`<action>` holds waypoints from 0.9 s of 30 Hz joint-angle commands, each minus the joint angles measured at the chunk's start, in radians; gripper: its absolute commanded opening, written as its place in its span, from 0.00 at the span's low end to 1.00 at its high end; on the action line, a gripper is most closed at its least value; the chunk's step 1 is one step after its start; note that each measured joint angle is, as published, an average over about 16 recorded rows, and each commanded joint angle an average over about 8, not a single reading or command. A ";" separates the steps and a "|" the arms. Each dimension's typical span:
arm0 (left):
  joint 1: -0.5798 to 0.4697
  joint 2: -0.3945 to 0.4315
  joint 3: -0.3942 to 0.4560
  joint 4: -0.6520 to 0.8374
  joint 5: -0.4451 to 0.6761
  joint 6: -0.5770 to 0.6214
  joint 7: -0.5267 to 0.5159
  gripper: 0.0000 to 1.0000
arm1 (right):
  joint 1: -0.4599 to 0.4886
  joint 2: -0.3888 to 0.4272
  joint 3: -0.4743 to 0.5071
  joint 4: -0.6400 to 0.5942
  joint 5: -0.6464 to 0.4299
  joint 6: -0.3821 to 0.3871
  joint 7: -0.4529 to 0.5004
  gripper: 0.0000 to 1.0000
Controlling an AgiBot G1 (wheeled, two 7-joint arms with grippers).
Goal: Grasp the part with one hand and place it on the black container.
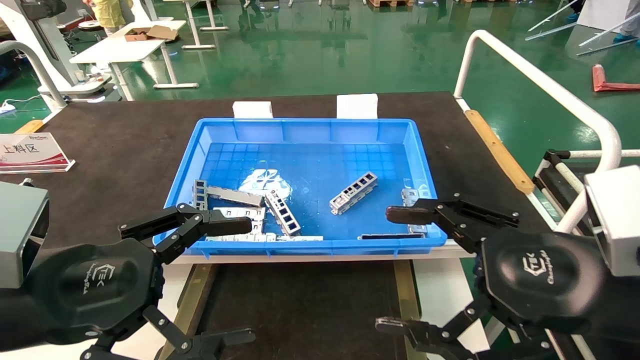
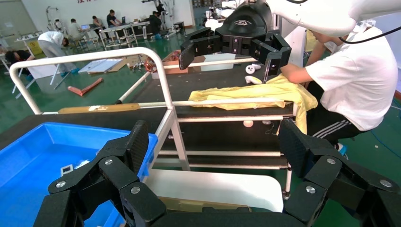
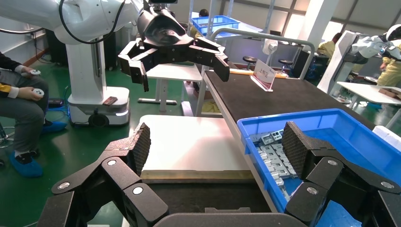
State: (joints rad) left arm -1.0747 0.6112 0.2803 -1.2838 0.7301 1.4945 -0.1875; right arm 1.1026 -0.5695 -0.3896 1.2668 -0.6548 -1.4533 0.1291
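Left gripper (image 1: pixel 227 285): hangs at the near left corner of the crate, fingers spread wide, holding nothing; its upper finger (image 1: pixel 225 226) reaches over the crate's near rim.
Right gripper (image 1: pixel 397 270): hangs at the near right corner of the crate, fingers likewise splayed and empty; its upper finger (image 1: pixel 407 215) lies over the crate's right end.
Part (image 1: pixel 353 192): a silver ladder-like bar lies slantwise on the crate floor, right of centre, apart from both grippers.
Crate (image 1: pixel 305 129): blue, on the dark worktop (image 1: pixel 120 145); more grey metal pieces (image 1: pixel 250 212) are heaped at its near left, one more at its right wall.
Container (image 1: pixel 300 305): a flat black tray with olive strips (image 1: pixel 192 295) on its sides sits just in front of the crate, between the two grippers, bare.
Sign (image 1: pixel 30 152): a small placard stands at the worktop's left edge.
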 commanded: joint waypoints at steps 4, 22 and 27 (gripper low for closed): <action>0.000 0.000 0.000 0.000 0.000 0.000 0.000 1.00 | 0.000 0.000 0.000 0.000 0.000 0.000 0.000 1.00; -0.001 0.000 0.000 0.001 0.003 -0.003 0.000 1.00 | 0.000 0.000 0.000 0.000 0.000 0.000 0.000 1.00; -0.007 0.004 0.004 0.003 0.015 -0.010 0.003 1.00 | 0.000 0.000 0.000 0.000 0.000 0.000 0.000 1.00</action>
State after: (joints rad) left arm -1.0823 0.6191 0.2862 -1.2820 0.7475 1.4840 -0.1832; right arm 1.1027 -0.5695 -0.3897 1.2666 -0.6548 -1.4534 0.1291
